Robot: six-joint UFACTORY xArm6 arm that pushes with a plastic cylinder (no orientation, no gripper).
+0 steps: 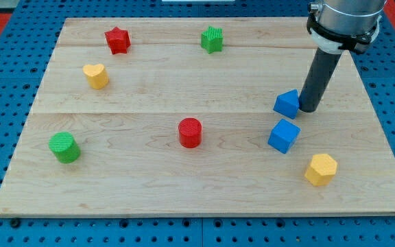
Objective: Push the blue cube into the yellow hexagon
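Your arm has no jaws to open or close and holds nothing; it ends in a dark rod, and my tip (308, 109) sits on the tabletop (149, 185) just to the view's right of a blue block (287, 103), touching it or nearly so. That block looks wedge-like or is a tilted cube; you cannot tell for certain.

Just below it, towards the view's bottom, lies the blue cube (283, 136), close to the first blue block but apart from it. Further down and to the view's right sits the yellow hexagon (321, 169), near the cube but with a gap between them.

By my judgement you are still in the approach step: the tip is not behind the cube. The next move calls for bringing the tip round to the cube's upper-left side, clear of the other blue block, then pushing down and to the view's right towards the hexagon.

Well apart lie a red cylinder (190, 132), a green cylinder (64, 147), a yellow heart (96, 75), a red star (117, 40) and a green star (212, 39).
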